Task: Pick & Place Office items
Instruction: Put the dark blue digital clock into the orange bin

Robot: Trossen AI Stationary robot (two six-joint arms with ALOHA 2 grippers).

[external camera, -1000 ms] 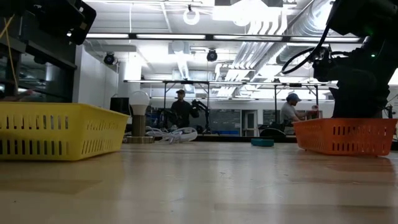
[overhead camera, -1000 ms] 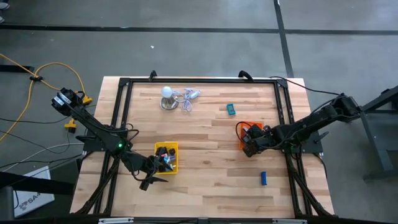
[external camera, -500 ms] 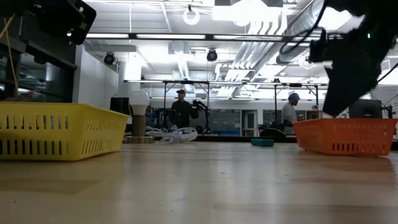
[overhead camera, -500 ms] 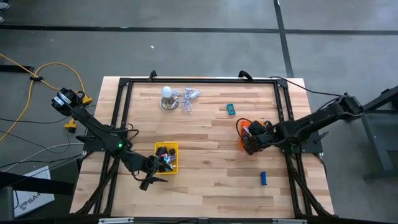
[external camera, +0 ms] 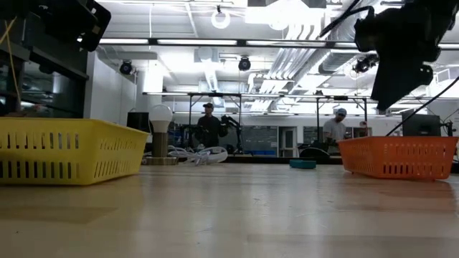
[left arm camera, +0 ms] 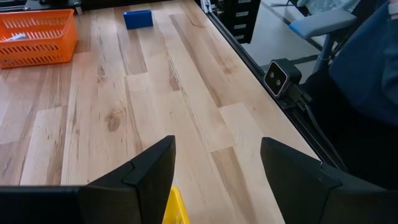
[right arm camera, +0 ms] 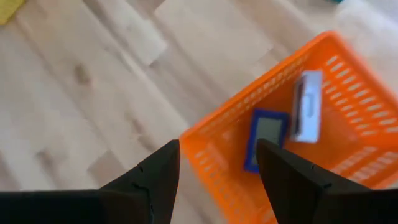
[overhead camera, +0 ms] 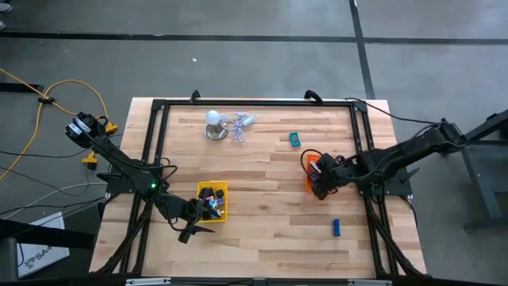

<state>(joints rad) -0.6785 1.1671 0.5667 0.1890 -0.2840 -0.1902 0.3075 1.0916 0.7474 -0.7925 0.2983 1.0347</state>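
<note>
Since the earlier frames, the right gripper has risen clear of the orange tray and now hangs above it, fingers apart and empty. Inside the tray lie a blue-framed item and a white block. On the table remain a teal item and a blue block. The left gripper rests, open, at the yellow tray, which holds several small items.

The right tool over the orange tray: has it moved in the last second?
Yes. The right tool has risen clear above the orange tray.
</note>
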